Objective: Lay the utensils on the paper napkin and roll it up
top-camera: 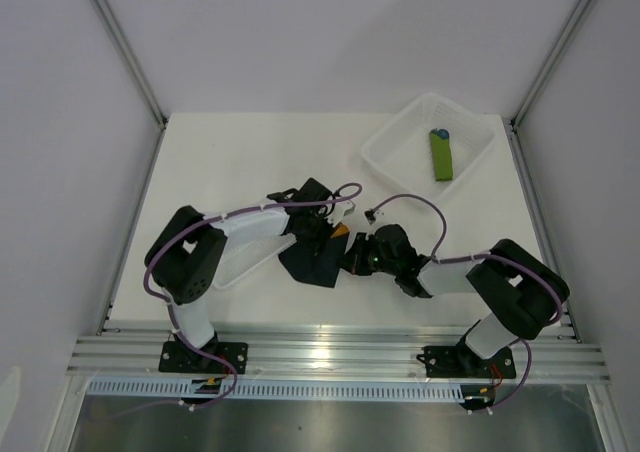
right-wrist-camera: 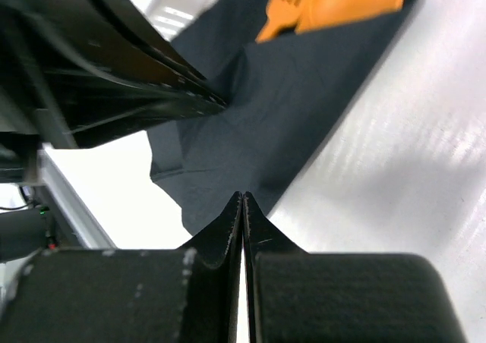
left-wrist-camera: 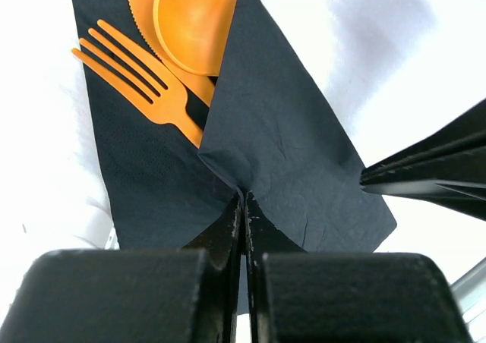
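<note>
The black paper napkin [top-camera: 308,259] lies in the middle of the table, between my two arms. In the left wrist view the napkin [left-wrist-camera: 288,153] has one flap folded over the orange utensils. An orange fork [left-wrist-camera: 140,77], a spoon bowl [left-wrist-camera: 194,20] and a knife blade [left-wrist-camera: 139,1] stick out from under that flap. My left gripper [left-wrist-camera: 244,197] is shut on the folded edge of the napkin. My right gripper [right-wrist-camera: 243,197] is shut, its tips at the napkin's [right-wrist-camera: 281,108] near corner, and nothing shows between its jaws. The utensils [right-wrist-camera: 334,1] show orange at the far end.
A clear plastic tray [top-camera: 392,142] stands at the back right with a green rolled bundle [top-camera: 441,155] in it. Another clear container [top-camera: 235,264] sits beside the left arm. A metal rail [top-camera: 330,352] runs along the near table edge.
</note>
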Tool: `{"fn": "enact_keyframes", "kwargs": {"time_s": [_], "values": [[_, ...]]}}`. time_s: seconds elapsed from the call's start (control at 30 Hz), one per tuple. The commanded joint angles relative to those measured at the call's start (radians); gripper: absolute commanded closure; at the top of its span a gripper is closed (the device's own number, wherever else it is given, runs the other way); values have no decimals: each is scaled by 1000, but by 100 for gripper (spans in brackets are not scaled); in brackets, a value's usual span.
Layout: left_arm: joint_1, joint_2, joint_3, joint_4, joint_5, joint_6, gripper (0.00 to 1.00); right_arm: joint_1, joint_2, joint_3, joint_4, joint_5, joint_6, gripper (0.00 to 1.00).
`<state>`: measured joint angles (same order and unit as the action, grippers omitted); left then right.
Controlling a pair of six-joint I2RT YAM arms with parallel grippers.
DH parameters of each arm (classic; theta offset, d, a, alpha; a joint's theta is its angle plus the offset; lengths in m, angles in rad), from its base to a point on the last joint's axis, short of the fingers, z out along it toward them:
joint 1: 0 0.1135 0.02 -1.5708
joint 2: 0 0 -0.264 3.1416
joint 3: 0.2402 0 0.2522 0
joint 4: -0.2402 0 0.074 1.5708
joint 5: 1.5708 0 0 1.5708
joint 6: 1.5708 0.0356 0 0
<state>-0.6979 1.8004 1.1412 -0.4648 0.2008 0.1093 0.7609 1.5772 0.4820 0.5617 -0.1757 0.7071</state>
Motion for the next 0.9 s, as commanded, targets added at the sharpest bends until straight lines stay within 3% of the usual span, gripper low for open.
{"fn": "enact_keyframes", "kwargs": {"time_s": [0.0, 0.23, 0.53, 0.87], "values": [[12, 10, 35, -26, 22, -5, 99, -5, -43, 4, 58, -25, -4, 100], [12, 31, 46, -43, 40, -17, 94, 5, 29, 53, 109, -51, 14, 100], [17, 31, 43, -49, 48, -20, 80, 17, 154, 96, 219, -73, 46, 100], [18, 37, 46, -61, 45, -11, 72, 20, 224, 118, 161, -5, 95, 100]]}}
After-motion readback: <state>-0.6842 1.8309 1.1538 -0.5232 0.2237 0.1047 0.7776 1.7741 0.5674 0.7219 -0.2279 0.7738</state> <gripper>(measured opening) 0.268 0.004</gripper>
